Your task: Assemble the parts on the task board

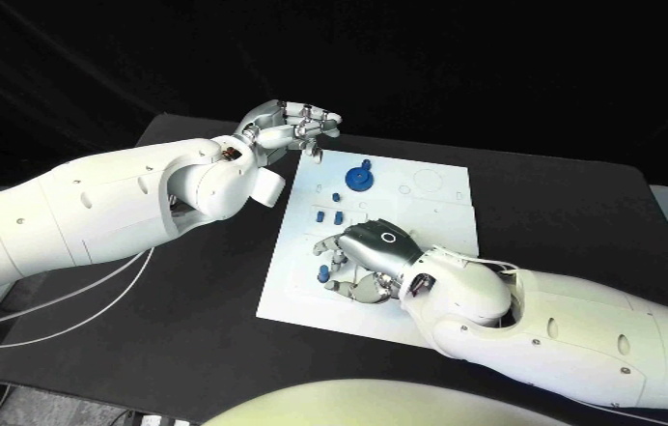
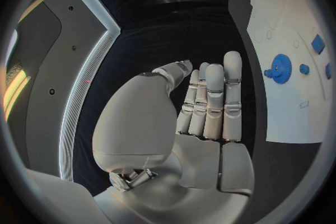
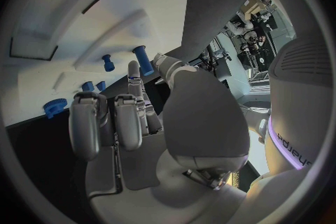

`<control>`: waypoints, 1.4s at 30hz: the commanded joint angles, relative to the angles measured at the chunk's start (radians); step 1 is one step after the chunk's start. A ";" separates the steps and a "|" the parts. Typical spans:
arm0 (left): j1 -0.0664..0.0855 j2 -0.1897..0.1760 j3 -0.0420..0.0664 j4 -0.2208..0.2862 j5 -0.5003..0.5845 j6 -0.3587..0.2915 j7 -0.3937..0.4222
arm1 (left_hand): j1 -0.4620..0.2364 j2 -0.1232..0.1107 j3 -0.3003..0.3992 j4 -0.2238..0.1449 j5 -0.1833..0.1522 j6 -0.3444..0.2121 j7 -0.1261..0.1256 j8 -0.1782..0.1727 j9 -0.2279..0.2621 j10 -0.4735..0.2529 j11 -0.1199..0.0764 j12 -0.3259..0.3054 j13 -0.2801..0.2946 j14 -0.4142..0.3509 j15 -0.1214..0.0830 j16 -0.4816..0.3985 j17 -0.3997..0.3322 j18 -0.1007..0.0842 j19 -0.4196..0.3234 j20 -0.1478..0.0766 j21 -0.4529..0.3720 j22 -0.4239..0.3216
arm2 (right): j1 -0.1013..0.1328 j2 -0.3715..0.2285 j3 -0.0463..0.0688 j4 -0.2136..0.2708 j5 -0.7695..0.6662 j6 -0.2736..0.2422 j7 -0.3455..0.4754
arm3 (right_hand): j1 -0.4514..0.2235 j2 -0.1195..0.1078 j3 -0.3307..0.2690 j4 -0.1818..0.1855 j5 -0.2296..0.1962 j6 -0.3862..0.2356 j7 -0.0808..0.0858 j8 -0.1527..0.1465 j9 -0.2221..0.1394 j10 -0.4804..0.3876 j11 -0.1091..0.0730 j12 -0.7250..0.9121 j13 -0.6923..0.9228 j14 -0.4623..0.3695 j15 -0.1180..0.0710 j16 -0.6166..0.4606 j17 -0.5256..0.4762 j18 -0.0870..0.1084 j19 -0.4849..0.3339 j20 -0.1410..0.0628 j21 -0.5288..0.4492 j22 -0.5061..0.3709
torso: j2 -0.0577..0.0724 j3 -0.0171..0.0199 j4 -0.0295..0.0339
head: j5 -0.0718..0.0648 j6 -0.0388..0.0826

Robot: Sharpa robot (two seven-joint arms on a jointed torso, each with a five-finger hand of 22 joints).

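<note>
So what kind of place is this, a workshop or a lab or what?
Most likely a robotics lab or test cell. A white task board with small blue parts, including a blue gear, lies on a black table against a dark backdrop, with the left robot hand and right robot hand over it.

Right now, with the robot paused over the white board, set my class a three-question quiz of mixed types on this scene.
1. True or false: the blue gear lies on the task board.
2. Which hand is over the board's near part? A left hand B right hand
3. Fill in: the table is ____ in colour.

Key: 1 true; 2 B; 3 black.
</note>
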 commanded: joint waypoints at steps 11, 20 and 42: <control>0.000 -0.003 0.000 0.001 0.002 0.013 0.003 | 0.001 0.009 -0.001 0.006 -0.001 -0.009 0.000 0.005 0.002 -0.010 -0.001 0.006 0.002 -0.007 -0.002 -0.004 -0.001 0.007 0.001 0.006 -0.005 -0.002 | 0.041 -0.156 0.019 0.092 0.226 -0.176 0.109 | 0.061 0.041 -0.021 0.002 0.021 0.101 0.032 0.049 0.015 0.035 0.009 0.029 0.040 0.061 0.005 0.009 0.054 -0.016 0.068 0.003 0.001 0.216 | -0.003 -0.0014 -0.0026 | -0.027 0.021; 0.000 -0.012 -0.002 0.002 0.002 0.010 0.004 | 0.001 0.009 -0.001 0.006 -0.001 -0.009 0.000 0.005 0.002 -0.010 -0.001 0.006 0.003 -0.007 -0.002 -0.004 -0.002 0.007 0.001 0.006 -0.005 -0.002 | 0.103 -0.365 0.021 0.151 0.517 -0.025 0.034 | -0.012 0.040 -0.099 0.045 0.086 0.172 -0.007 0.122 0.061 0.165 -0.037 0.469 0.488 0.073 -0.030 0.037 0.090 -0.032 0.090 -0.025 0.084 0.244 | -0.009 -0.0024 -0.0179 | -0.062 0.033; 0.000 -0.023 -0.009 0.012 0.003 0.012 0.006 | 0.001 0.009 -0.001 0.006 -0.001 -0.010 0.000 0.006 0.002 -0.011 -0.001 0.008 0.003 -0.007 -0.002 -0.004 -0.002 0.007 0.001 0.006 -0.005 -0.002 | 0.053 -0.576 -0.009 0.259 0.388 0.027 -0.214 | -0.107 0.094 -0.251 0.058 0.129 0.139 -0.023 0.222 0.214 0.239 -0.045 1.246 1.235 0.088 -0.037 0.087 0.176 -0.045 0.105 -0.031 0.149 0.263 | -0.020 -0.0089 -0.0411 | -0.141 0.021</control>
